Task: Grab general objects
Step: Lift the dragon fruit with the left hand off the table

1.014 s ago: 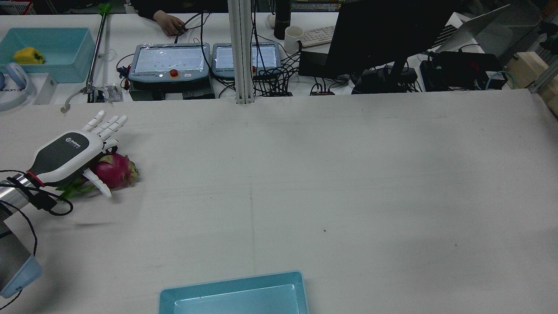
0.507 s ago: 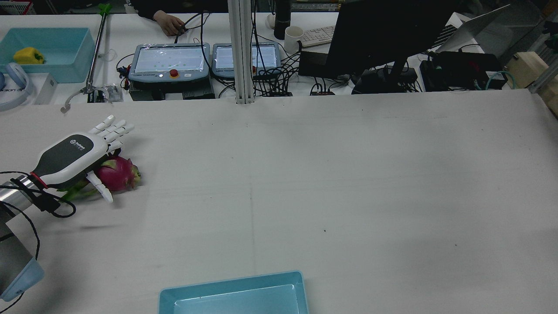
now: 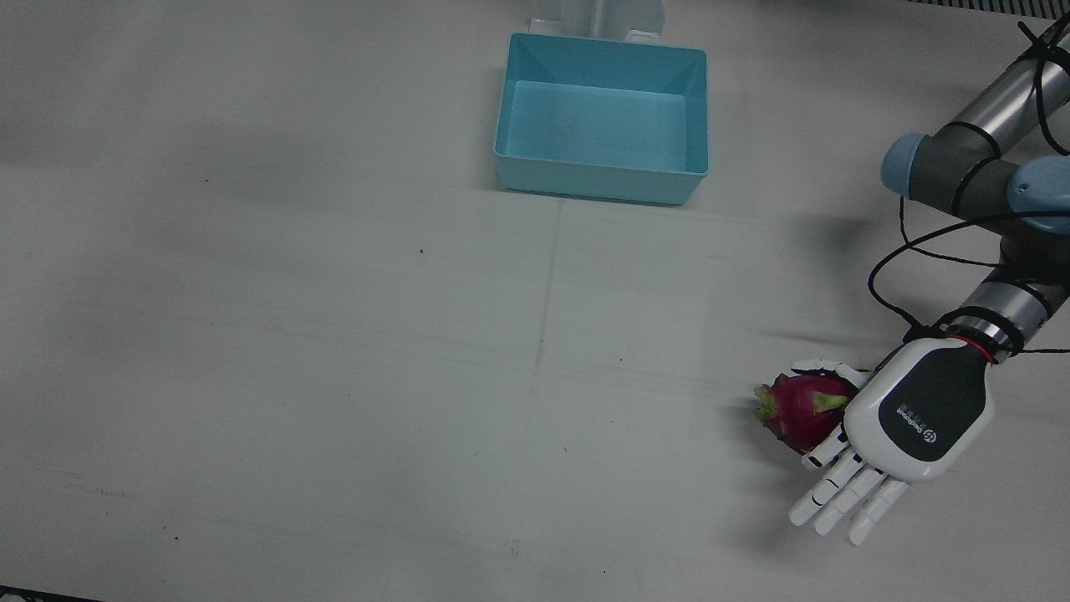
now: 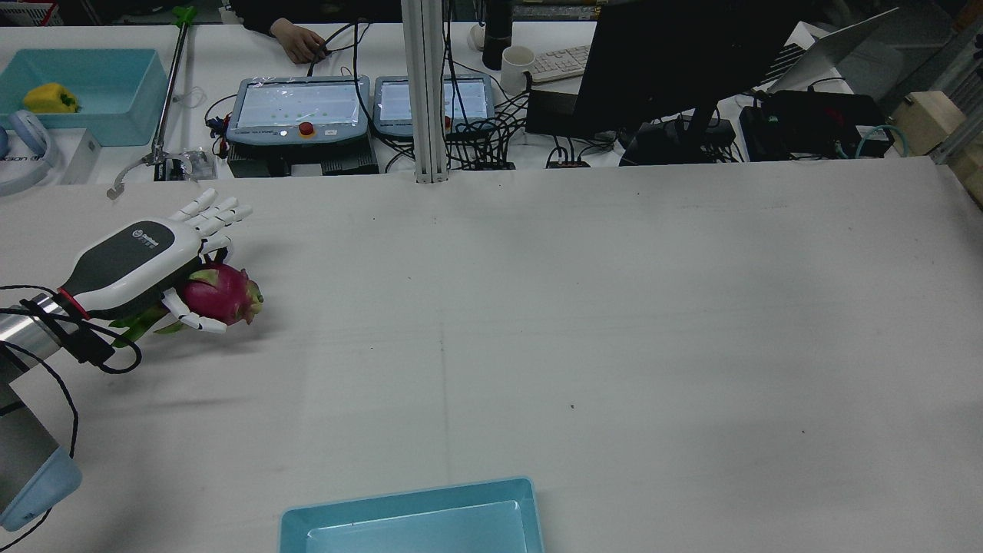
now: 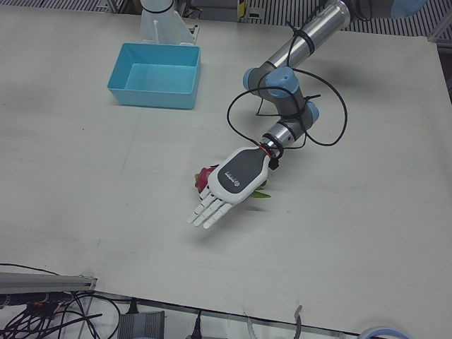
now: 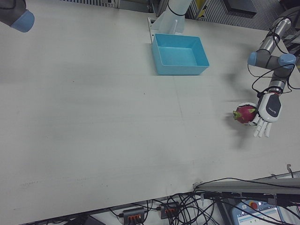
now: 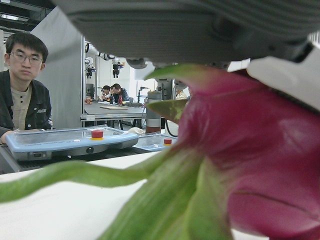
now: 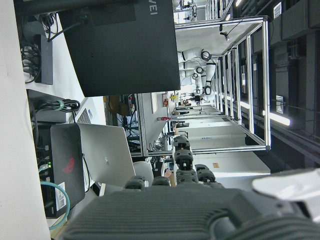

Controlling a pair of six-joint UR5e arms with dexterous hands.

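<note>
A pink dragon fruit (image 3: 798,410) with green scales is just above the white table near the left arm's side. My left hand (image 3: 903,418) holds it palm-down, three fingers (image 3: 844,493) stretched straight past the fruit and the index finger and thumb curled against its side. In the rear view the dragon fruit (image 4: 223,294) peeks out beside the left hand (image 4: 134,257). The left hand view is filled by the fruit (image 7: 260,165) right under the palm. My right hand (image 8: 182,165) shows only in its own view, fingers extended, with nothing in it.
An empty light-blue bin (image 3: 598,188) stands at the robot's edge of the table, mid-width. Beyond the far edge are two teach pendants (image 4: 299,107), a metal post (image 4: 426,92), a monitor (image 4: 676,61), and a second bin (image 4: 84,84) with a yellow pepper.
The left hand has shifted forward and a little toward the table's middle. The dragon fruit has moved along with it, and the thumb has curled closer around the fruit.
</note>
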